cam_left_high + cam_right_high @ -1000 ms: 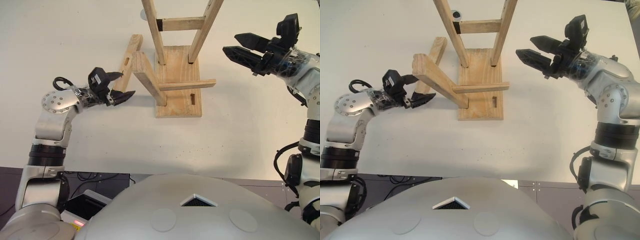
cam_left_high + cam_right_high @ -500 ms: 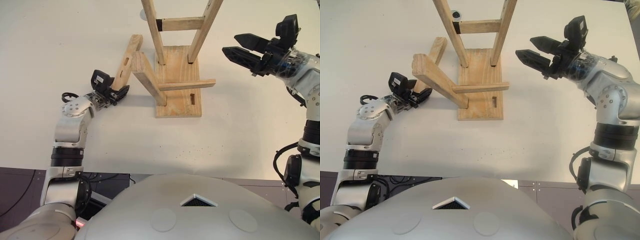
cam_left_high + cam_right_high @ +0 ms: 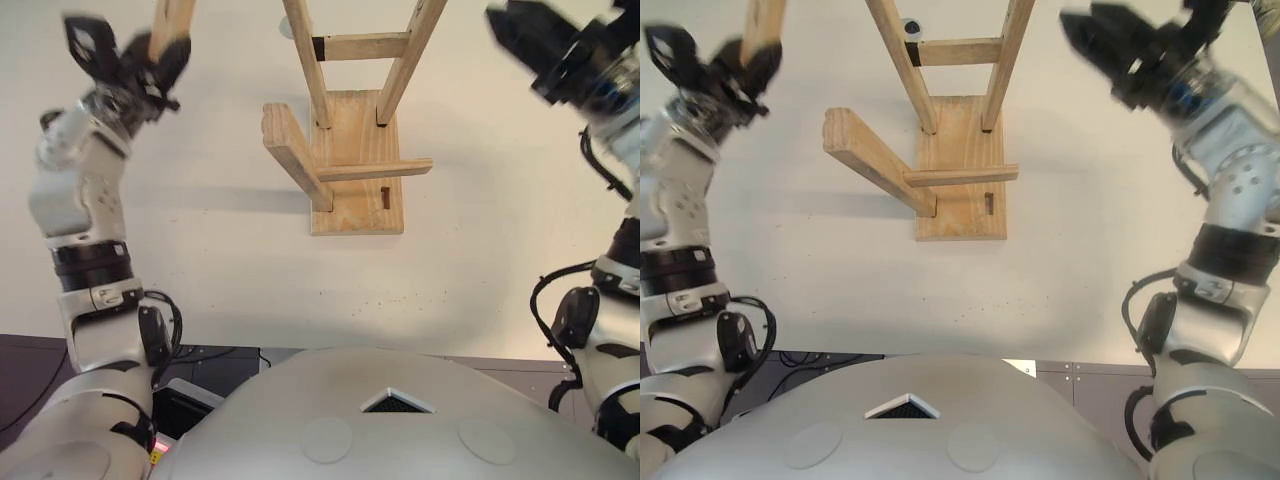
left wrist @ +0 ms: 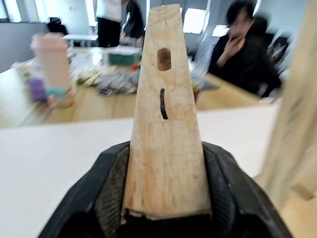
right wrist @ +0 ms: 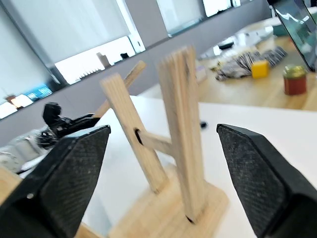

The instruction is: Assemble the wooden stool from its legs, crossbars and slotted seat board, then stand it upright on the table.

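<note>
A: Checking the left gripper [image 3: 155,65] first: shut or not?

B: Clamped on a loose leg [image 4: 166,139], pinched from both sides by the fingers [image 4: 111,183]. Held up high at far left, well above the table [image 3: 480,250] and well apart from the board [image 3: 355,205].

A: Marks on that leg?

B: Shows a round hole and a thin dark slit on the face toward the wrist camera.

A: Right gripper [image 3: 1102,35]?

B: Spread wide, gripping nothing. Hangs high at far right, aimed toward the stool, touching no wood.

A: From that wrist?

B: Looks across at the far legs [image 3: 308,70] between its two fingers, with the left gripper and its leg beyond them.

A: Board?

B: Lies flat on the table, mid-scene, long side running away from the robot. Carries the far legs, two of them, standing in its far end and joined by a crossbar [image 3: 365,47].

A: Near end?

B: Holds a third leg [image 3: 295,155] at the near left corner, with a second crossbar [image 3: 378,170] plugged into it and running right, far tip joined to nothing. Has an open slot [image 3: 385,197] by the near right corner, just below that tip.
</note>
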### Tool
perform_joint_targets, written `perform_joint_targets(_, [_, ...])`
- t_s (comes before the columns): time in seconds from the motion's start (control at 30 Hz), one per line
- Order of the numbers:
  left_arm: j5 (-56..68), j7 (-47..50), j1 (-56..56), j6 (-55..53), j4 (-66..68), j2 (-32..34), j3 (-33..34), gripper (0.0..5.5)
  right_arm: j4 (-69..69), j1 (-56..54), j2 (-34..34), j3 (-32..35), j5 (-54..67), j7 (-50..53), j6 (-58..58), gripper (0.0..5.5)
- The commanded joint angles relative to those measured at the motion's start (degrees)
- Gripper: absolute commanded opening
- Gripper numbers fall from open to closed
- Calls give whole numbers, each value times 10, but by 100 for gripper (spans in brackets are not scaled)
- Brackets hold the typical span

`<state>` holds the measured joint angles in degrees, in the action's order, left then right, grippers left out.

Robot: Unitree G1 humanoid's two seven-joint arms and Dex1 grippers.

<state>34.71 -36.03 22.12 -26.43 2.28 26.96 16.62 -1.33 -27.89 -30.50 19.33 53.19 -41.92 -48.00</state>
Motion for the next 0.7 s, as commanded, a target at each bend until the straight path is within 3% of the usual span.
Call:
perform_joint_targets(0.03, [268, -72, 62, -158, -81, -11, 46, 203, -45, -68, 48, 17, 130, 47, -59, 394])
perform_joint_targets(0.2, [372, -80, 83, -240, -101, -6, 21, 203, -73, -94, 110, -11, 201, 105, -64, 394])
perform_joint_targets(0.7, [364, -114, 81, -257, -115, 4, -22, 203, -58, -167, 217, -67, 229, 177, -14, 394])
